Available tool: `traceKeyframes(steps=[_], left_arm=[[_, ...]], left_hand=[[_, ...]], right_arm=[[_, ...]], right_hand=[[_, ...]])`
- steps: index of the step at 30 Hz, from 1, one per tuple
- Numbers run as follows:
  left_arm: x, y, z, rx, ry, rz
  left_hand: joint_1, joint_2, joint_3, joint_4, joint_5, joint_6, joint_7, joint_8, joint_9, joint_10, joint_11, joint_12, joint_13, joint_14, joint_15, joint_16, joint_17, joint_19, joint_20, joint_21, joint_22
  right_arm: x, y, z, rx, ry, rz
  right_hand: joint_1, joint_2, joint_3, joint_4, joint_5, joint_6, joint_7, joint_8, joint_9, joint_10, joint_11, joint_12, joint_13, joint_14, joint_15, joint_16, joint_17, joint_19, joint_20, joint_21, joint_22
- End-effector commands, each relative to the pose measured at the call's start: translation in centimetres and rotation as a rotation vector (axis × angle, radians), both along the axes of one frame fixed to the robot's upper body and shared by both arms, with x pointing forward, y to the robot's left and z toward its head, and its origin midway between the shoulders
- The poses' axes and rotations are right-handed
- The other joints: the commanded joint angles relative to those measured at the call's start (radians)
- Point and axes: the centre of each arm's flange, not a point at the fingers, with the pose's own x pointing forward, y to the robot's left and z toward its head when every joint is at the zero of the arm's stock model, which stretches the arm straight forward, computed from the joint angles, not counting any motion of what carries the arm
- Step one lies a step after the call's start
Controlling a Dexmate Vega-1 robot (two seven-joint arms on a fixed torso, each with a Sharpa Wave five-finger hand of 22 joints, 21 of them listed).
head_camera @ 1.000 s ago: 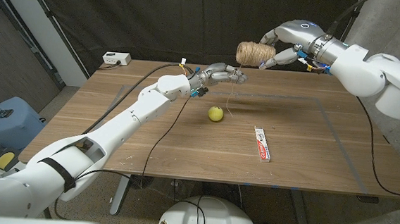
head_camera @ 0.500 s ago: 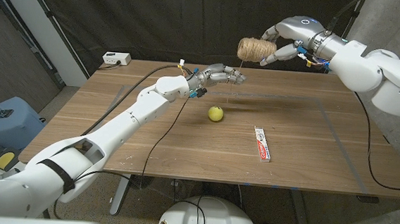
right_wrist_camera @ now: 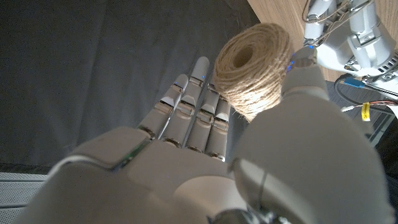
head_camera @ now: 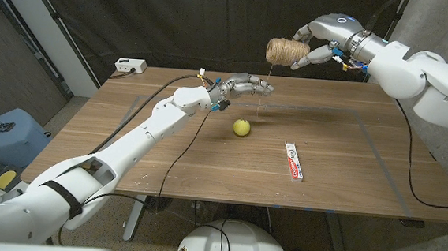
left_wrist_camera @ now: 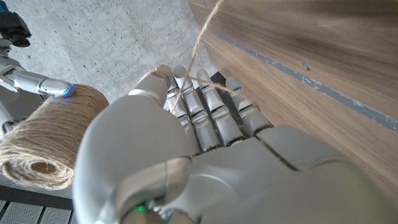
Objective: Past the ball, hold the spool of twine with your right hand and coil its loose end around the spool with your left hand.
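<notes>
the spool of twine (head_camera: 280, 52) is a fat cylinder of rough tan fibre with a hollow core, held in the air above the far edge of the bench (head_camera: 347, 178), at about 1 o'clock from the ball (head_camera: 242, 127). its long axis lies roughly level, running toward the right hand (head_camera: 318, 39), which grips it between thumb and fingers. a thin loose end (head_camera: 262, 85) hangs straight down from the spool to the left hand (head_camera: 250, 84), which hovers well above the bench with fingers closed around the strand; the left wrist view shows the twine (left_wrist_camera: 199, 43) passing between thumb and fingers (left_wrist_camera: 205, 109). the bench is smooth brown wood with a faint taped rectangle. the small round yellow-green ball sits near the centre, and a flat white and red toothpaste box (head_camera: 293, 160) lies at 4 o'clock from it, well apart. open wood surrounds both.
</notes>
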Motion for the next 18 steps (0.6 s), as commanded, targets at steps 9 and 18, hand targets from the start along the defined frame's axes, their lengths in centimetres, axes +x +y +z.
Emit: traceKeyframes(steps=[9, 18], left_arm=[[-0.8, 2.0, -1.1, -0.021, 0.013, 0.019], [-1.9, 3.6, -2.2, -0.027, 0.018, 0.027]], left_hand=[[0.005, 0.009, -0.003, 0.0, 0.004, 0.005, 0.0, -0.003, 0.003, 0.001, 0.003, -0.004, 0.002, -0.001, 0.003, -0.005, 0.005, -0.004, 0.004, 0.006, 0.002], [0.004, 0.009, -0.003, 0.0, 0.004, 0.006, -0.001, -0.003, 0.003, 0.0, 0.001, -0.005, 0.003, -0.001, 0.003, -0.007, 0.005, -0.005, 0.004, 0.006, 0.002]], right_arm=[[0.4, 1.6, 0.8, 0.015, -0.001, 0.011], [0.8, 3.4, 1.1, 0.021, 0.003, 0.026]], right_hand=[[0.173, 0.181, 0.0, 0.005, 0.004, 0.194, -0.173, 0.019, 0.011, 0.102, -0.09, 0.004, 0.004, 0.01, -0.14, -0.003, 0.004, 0.008, -0.055, -0.003, 0.003], [0.175, 0.181, 0.0, 0.004, 0.004, 0.193, -0.174, 0.019, 0.011, 0.102, -0.089, 0.004, 0.005, 0.011, -0.14, -0.005, 0.004, 0.009, -0.056, -0.003, 0.003]])
